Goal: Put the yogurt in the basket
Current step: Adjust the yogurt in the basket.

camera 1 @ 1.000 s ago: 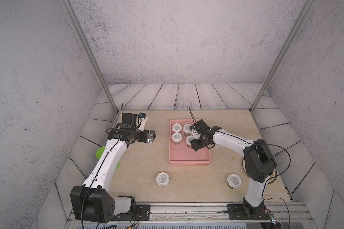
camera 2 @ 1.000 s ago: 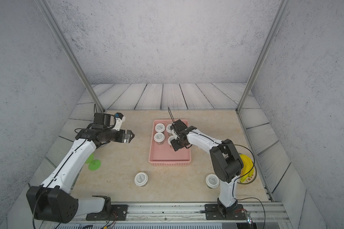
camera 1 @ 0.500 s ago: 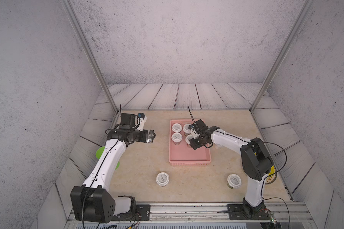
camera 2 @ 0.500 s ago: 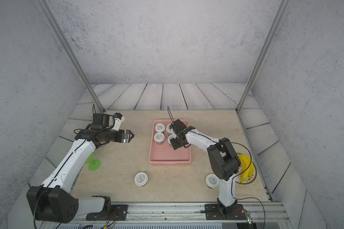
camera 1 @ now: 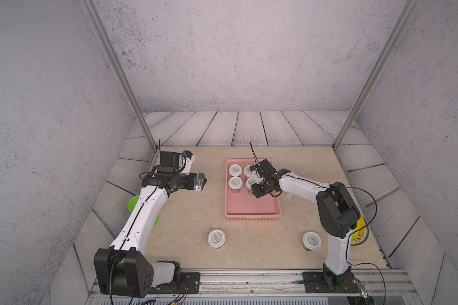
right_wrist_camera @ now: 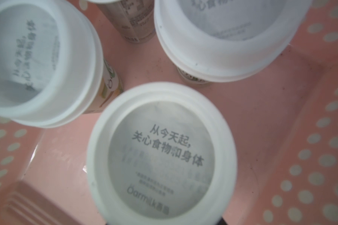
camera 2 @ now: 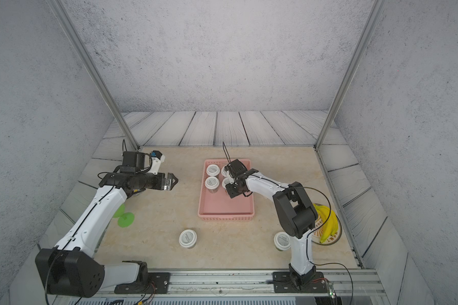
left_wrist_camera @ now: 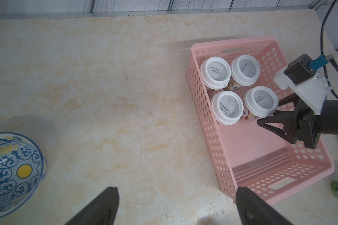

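1. In both top views the pink basket (camera 1: 252,217) sat in the middle of the surface (camera 1: 185,211). Four yogurt cups (camera 1: 235,169) stood upright at its far end, packed close in a square. Two more stood on the surface nearer the front: one cup (camera 1: 216,238) before the basket, another cup (camera 1: 311,240) by the right arm's base. The right end effector (camera 1: 253,184) was inside the basket, at the near right one of the four. The left end effector (camera 2: 173,182) hung over bare surface, well apart from the basket – wide open and holding nothing. Bananas (camera 2: 328,221) lay beside the right arm.
2. In the left wrist view the left fingers (left_wrist_camera: 105,204) were far apart with nothing between them. The right end effector (left_wrist_camera: 268,113) had a finger on each side of one cup – I could not tell if it squeezed. A blue and yellow bowl (left_wrist_camera: 14,171) sat well apart from the basket.
3. In the right wrist view one cup's white lid (right_wrist_camera: 162,152) sat right under the camera, two others just beside it, all on the basket's pink floor (right_wrist_camera: 261,97). The fingers barely showed.
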{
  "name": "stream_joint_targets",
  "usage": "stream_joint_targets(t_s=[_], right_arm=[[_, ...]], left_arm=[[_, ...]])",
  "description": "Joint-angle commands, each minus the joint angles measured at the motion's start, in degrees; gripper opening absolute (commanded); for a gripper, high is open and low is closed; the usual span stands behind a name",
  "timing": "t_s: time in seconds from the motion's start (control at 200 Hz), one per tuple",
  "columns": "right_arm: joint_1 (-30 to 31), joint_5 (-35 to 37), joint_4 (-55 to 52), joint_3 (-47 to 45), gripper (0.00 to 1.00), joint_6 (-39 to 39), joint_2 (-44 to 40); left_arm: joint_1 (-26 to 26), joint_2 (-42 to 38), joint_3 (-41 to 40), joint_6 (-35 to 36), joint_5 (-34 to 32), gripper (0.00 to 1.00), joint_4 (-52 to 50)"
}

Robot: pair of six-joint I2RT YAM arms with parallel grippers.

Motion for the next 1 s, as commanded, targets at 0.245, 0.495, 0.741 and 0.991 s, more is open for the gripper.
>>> stream_joint_targets(t_s=[0.245,0.495,0.741,0.991], right_arm=[[0.22,-0.40,1.82,-1.71,0.47,0.26,0.89],[0.23,-1.33,3.94,-2.92,0.42,0.58,1.35],[0.26,-2.38,5.80,-3.49,0.37,0.82,1.61],[0.30,-1.91,6.97,-3.94,0.34,0.57,2.52]], left_arm=[[0.77,-0.99,-0.59,-0.43,0.60,0.99,0.67],[0.78,-1.02,-0.81,-0.50,0.77,0.99,0.79],[0.90,-1.07,-0.89,-0.43,0.90,1.00,0.95],[0.97,-1.02,-1.15,-0.53,1.06,0.99,1.20]])
